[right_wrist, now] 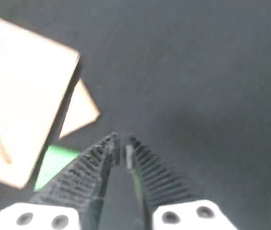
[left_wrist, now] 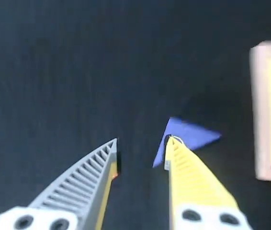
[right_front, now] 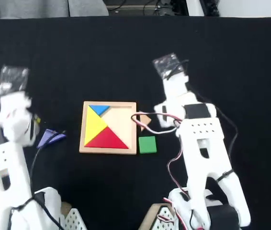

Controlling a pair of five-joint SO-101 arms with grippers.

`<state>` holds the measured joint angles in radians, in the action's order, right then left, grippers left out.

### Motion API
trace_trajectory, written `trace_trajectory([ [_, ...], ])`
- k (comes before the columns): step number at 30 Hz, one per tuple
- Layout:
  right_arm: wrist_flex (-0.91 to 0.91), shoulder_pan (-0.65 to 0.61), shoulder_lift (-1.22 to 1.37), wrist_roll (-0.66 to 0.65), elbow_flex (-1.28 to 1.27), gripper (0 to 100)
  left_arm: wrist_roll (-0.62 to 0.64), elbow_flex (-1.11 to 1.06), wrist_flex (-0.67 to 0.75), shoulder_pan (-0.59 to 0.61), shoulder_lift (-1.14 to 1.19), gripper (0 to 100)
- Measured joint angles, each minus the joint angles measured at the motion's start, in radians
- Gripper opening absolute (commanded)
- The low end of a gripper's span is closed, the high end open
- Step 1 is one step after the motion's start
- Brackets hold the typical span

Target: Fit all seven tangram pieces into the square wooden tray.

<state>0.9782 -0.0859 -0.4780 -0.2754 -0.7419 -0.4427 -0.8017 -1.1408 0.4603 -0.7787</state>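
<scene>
- Left gripper [left_wrist: 142, 143] stood open, one tip above the purple triangle [left_wrist: 188, 136] near the tray [right_front: 123, 120].
- Right gripper [right_wrist: 122, 143] was clenched, empty, near the green square [right_front: 147, 144].
- Tray held three triangles.

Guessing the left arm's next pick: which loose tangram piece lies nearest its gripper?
The blue-purple triangle, left of the tray, just by the left gripper. The green square and orange piece lie on the tray's opposite side.
</scene>
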Motion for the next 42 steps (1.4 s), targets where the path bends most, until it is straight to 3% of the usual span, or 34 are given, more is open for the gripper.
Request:
trace_trajectory([
  [5,0.222,-0.068,-0.005,-0.176,0.041,20.3,0.038,-0.295,0.124,0.11,-0.064,17],
  [10,0.42,-0.17,-0.005,-0.523,0.061,21.2,0.11,-0.519,0.284,0.158,-0.081,17],
  [18,0.476,-0.269,-0.005,-0.813,0.041,23.1,0.155,-0.552,0.313,0.224,-0.11,17],
  [24,0.336,-0.296,-0.005,-0.861,-0.08,44.1,0.155,-0.572,0.313,0.224,-0.143,17],
  [33,0.267,-0.293,-0.005,-0.959,-0.186,35.2,0.155,-0.6,0.313,0.224,-0.207,17],
  [42,0.198,-0.333,-0.005,-0.944,-0.216,35.1,0.155,-0.646,0.313,0.224,-0.29,17],
])
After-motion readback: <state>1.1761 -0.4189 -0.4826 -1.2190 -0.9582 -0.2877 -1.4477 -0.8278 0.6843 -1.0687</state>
